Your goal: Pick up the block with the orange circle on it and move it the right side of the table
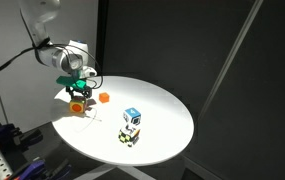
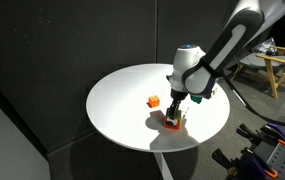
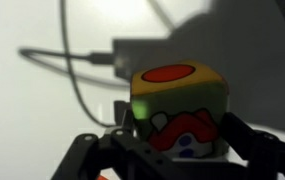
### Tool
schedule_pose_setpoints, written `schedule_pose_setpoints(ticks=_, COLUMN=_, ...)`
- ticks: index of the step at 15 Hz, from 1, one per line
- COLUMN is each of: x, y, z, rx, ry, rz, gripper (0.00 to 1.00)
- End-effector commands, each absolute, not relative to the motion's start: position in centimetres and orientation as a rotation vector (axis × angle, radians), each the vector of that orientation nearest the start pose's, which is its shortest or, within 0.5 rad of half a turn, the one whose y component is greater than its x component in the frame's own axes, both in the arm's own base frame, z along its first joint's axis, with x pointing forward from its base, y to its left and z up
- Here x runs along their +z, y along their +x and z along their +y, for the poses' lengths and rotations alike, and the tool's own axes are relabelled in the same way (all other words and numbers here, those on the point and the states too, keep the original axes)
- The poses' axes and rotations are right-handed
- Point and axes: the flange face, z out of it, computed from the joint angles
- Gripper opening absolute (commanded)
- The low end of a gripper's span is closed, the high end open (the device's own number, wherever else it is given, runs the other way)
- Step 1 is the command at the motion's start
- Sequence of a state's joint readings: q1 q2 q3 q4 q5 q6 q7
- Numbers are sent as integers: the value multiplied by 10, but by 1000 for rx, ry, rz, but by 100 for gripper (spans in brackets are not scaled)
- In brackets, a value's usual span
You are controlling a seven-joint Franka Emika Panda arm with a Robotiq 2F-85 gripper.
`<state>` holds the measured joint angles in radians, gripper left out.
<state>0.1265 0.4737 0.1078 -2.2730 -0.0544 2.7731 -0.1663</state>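
At rim of round white table (image 1: 162, 108), your open tool (image 3: 172, 140) hovers over yellow cube with orange circle (image 3: 178, 105); cube centred between fingers, circle sideways.

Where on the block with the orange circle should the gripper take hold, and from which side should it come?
Grip the block with the orange circle on two opposite flat side faces, coming from straight above. It is a cube, circle face sideways; in the wrist view the gripper flanks it this way.
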Motion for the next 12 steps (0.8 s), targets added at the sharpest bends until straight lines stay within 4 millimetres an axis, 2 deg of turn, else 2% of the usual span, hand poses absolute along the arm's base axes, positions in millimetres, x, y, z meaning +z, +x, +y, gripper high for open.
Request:
schedule_pose_setpoints(ticks=1, x=151, y=522, z=127, rx=-45, ry=-3042, rz=-686, gripper=57)
schedule_pose_setpoints(ticks=6, x=159, y=524, z=127, rx=-46, ry=-3052, rz=-670, gripper=26)
schedule_pose_setpoints(ticks=12, x=175, y=526, z=120, rx=-33, ry=-3080, rz=-560, gripper=15)
